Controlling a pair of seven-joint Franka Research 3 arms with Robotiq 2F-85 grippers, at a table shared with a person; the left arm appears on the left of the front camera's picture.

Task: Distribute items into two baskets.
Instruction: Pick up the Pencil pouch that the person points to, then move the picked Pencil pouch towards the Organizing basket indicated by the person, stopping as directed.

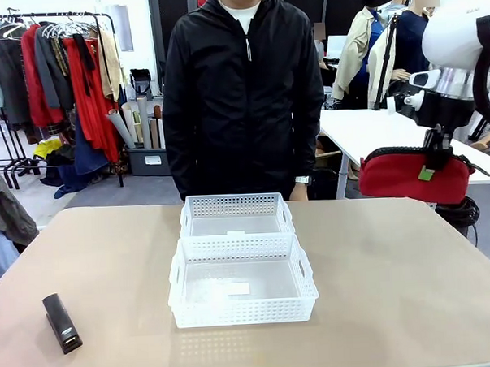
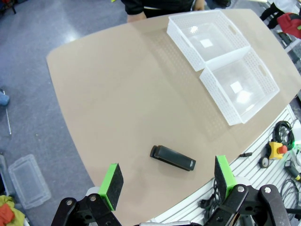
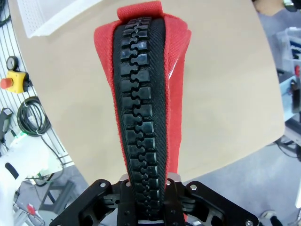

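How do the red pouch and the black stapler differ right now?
The red pouch hangs in the air, clamped at its zipper by the right hand; the stapler lies flat on the table, ungripped. The pouch is soft, red and bigger; the stapler is hard-looking, black and slimmer. The pouch is at the robot's right, the stapler near its left. Both are outside the baskets.
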